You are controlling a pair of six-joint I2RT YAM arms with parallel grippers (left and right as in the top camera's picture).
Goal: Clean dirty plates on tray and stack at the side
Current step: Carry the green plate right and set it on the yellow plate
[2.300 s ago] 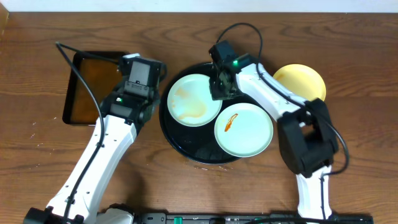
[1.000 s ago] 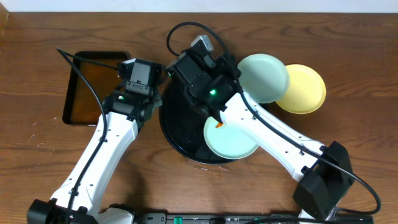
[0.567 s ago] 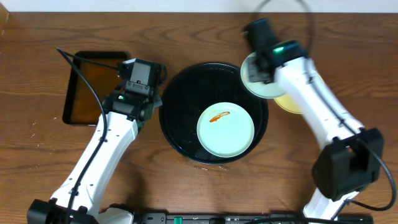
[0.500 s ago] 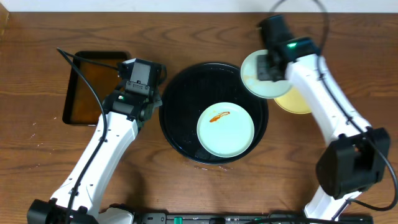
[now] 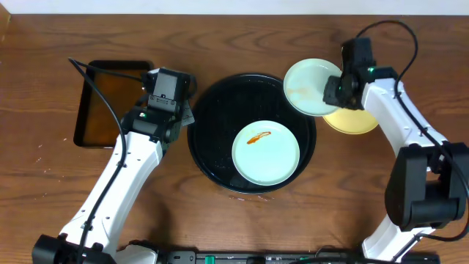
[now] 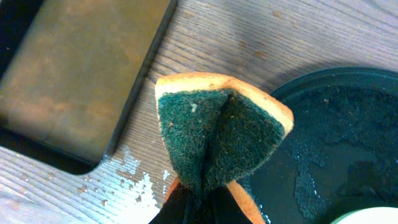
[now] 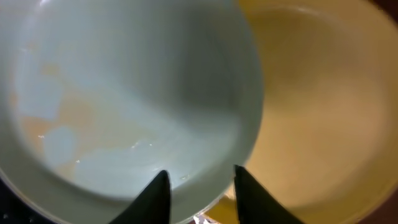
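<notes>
Overhead and wrist views, stacking step in hand. The right gripper (image 7: 202, 190) straddles the near-right rim of the stained mint plate (image 5: 308, 84), one finger over the plate's inside and the other beyond its edge. The jaws are not clenched on that rim but merely set around it. This plate carries a faint orange film. It lies across the far-right rim of the round tray (image 5: 212, 117) and overlaps the yellow plate (image 5: 359, 121), which sits on the worktop (image 5: 44, 183) just right of the tray.

The smeared mint plate (image 5: 266, 154) rests inside the tray, right of centre, with an orange-brown streak on its face. The left gripper (image 6: 199, 208) has its jaws clenched on a folded sponge (image 6: 217, 137), green side showing. It hangs over the worktop between the rectangular tray (image 6: 74, 68) and the round tray's left rim.

By these views, one plate is being set onto the side stack and one awaits cleaning. The next move likely calls for centring the stained plate over the yellow one, then bringing the sponge right to the streak.
</notes>
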